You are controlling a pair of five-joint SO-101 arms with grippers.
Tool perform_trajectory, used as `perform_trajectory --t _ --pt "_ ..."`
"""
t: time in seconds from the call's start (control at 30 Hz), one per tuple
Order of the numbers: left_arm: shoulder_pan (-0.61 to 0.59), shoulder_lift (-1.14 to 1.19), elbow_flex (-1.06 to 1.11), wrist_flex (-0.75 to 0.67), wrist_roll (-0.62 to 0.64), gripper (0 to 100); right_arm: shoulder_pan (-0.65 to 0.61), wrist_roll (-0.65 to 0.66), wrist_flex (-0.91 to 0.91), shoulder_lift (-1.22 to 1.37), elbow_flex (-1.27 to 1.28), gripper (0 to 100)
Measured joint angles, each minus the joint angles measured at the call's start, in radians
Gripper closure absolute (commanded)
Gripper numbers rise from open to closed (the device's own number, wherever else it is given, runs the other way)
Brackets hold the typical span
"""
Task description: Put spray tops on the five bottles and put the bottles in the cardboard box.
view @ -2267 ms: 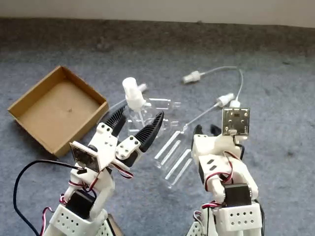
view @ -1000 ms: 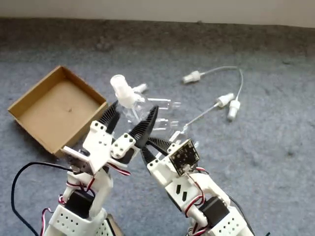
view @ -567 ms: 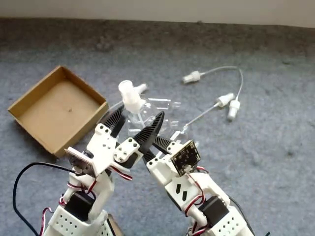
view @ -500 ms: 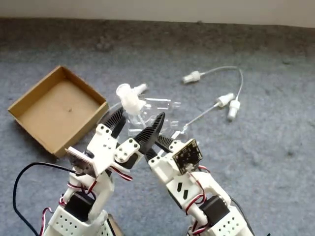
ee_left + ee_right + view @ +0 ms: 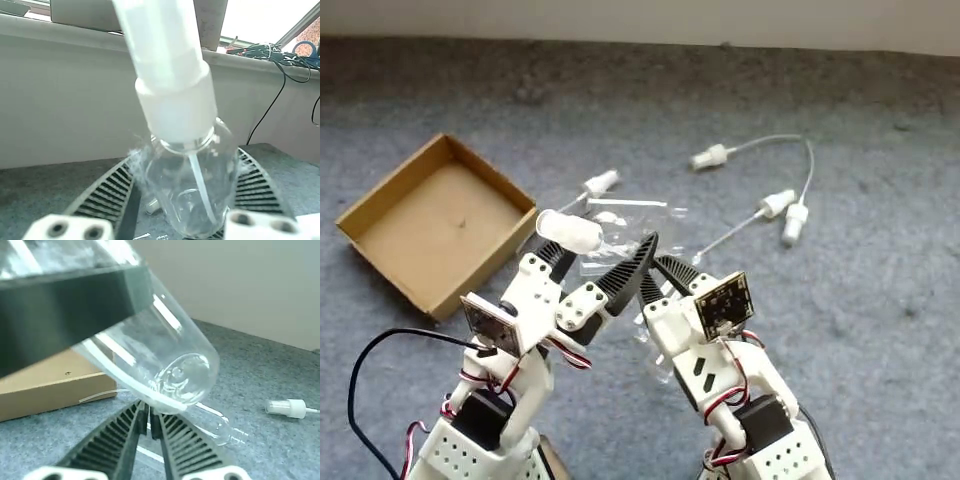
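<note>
My left gripper [image 5: 595, 262] is shut on a clear bottle [image 5: 192, 200] that carries a white spray top [image 5: 570, 230], its dip tube inside. The bottle is held above the carpet, tipped so that the top leans toward the cardboard box [image 5: 395, 185]. My right gripper [image 5: 658, 272] sits right beside the left gripper's finger, at the bottle's base. In the right wrist view its fingers [image 5: 135, 430] are shut just under the bottle's round bottom [image 5: 185, 375]; nothing shows between them.
Loose spray tops with tubes lie on the grey carpet: one near the box [image 5: 601, 183], one at the back [image 5: 710, 157], two to the right [image 5: 777, 203] [image 5: 794, 222]. Clear uncapped bottles [image 5: 640, 210] lie beyond the grippers. A black cable [image 5: 370, 350] loops at the left arm's base.
The right arm swung in from the right to the bottle's base and its fingers closed. The held bottle tipped over toward the box, after standing nearly upright.
</note>
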Motion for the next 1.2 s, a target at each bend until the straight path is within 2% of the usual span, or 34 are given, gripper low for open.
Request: perform_trajectory --t 0.1,0.47,0.73,0.83,0.93,1.2 --pt "-0.012 0.0 0.0 0.002 0.0 88 0.0 0.0 0.0 0.0 0.0 99.5" --pt "-0.187 0.014 0.0 0.012 -0.003 88 0.0 0.0 0.041 -0.003 0.0 99.5" --pt "-0.456 0.014 0.0 0.012 -0.011 88 0.0 0.0 0.103 -0.003 0.0 99.5" --pt "-0.528 0.014 0.0 0.026 -0.112 88 0.0 0.0 0.103 -0.003 0.0 99.5" --pt "-0.575 0.014 0.0 0.103 -0.215 88 0.0 0.0 0.103 -0.003 0.0 99.5" --pt "-0.68 0.018 -0.103 0.252 -0.301 88 0.0 0.0 0.127 -0.003 0.0 99.5"
